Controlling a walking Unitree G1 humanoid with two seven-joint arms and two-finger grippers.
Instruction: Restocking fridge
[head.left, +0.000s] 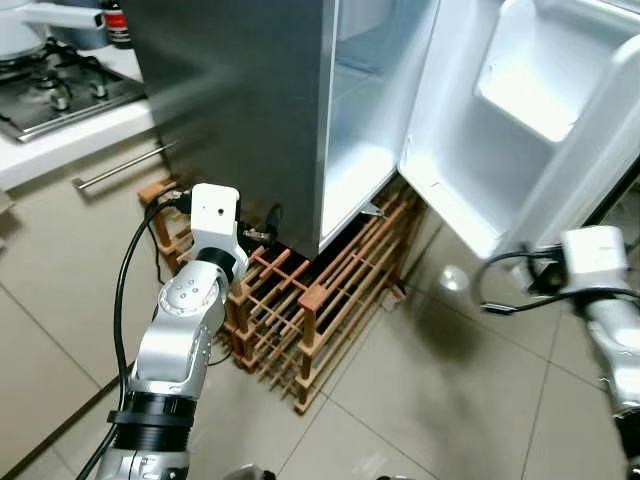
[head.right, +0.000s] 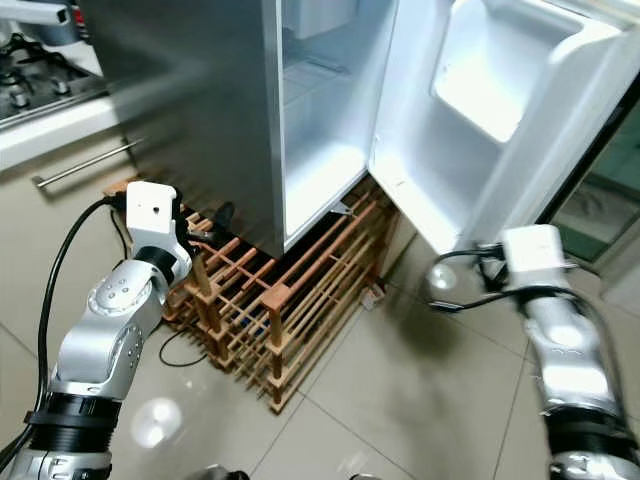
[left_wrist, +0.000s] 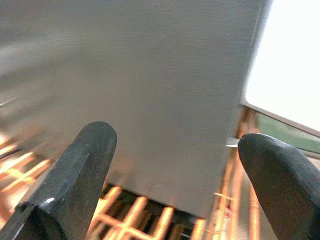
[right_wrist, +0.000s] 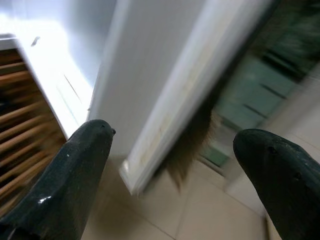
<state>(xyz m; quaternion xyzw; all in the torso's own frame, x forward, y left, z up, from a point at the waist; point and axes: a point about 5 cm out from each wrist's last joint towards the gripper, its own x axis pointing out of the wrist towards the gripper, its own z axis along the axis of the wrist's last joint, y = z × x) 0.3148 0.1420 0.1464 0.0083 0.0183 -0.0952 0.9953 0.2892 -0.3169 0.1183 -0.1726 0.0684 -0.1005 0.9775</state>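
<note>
Nearest the head camera, two silver arms reach forward over the pale tiled floor (head.left: 420, 400). The left end effector (left_wrist: 175, 185) is held low beside the wooden rack (head.left: 300, 310). In the left wrist view its two black fingers (left_wrist: 80, 175) stand wide apart with nothing between them, pointing at the grey side wall of the fridge (head.left: 240, 110) and at the rack slats beneath it. The right end effector (right_wrist: 175, 185) is held near the lower outer corner of the fridge door (head.left: 530, 130). In the right wrist view its fingers (right_wrist: 70, 185) are likewise spread wide and grip nothing; the white edge of the door runs between them, apart from both. A black cable (head.left: 125, 290) loops along the left arm, and another loops by the right wrist.

Middle distance: the wooden rack, a lattice of reddish-brown slats, stands on the floor. The fridge stands on its rear part, and the front part juts out toward the camera.

Beyond: the fridge, grey outside and white inside, stands with its door swung open to the robot's right. The visible part of the interior and the moulded door shelf (head.left: 535, 90) hold no items.

Farthest, at the robot's left: a white worktop (head.left: 60, 140) carries a steel gas hob (head.left: 50, 90). A cabinet front with a bar handle (head.left: 120, 165) lies below it.
</note>
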